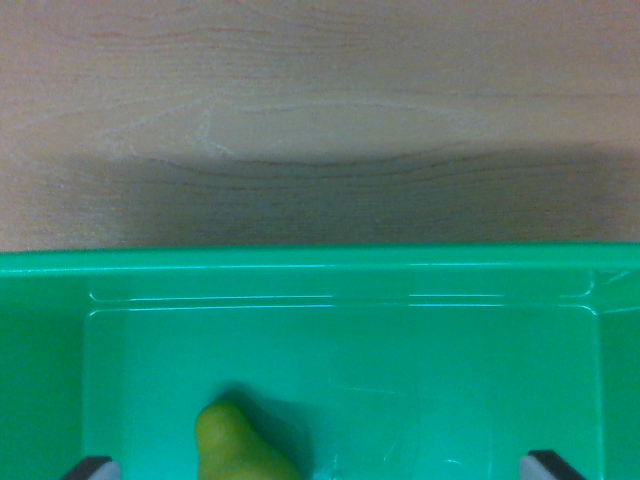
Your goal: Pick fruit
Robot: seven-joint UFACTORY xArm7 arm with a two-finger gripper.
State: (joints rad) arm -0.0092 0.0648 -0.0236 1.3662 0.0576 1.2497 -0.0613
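Glossy green plastic bin, seemingly matt wood tabletop

From my end the wrist cam is mostly showing a light wooden tabletop, pale grain with a few wavy lines running across it. Sitting right on it is a bright green plastic bin, its far rim cutting straight across the frame from edge to edge. There's a soft dark shadow on the wood just beyond that rim.

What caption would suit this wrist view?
Open gripper above a yellow-green pear-shaped fruit in a green plastic bin on a wooden table.
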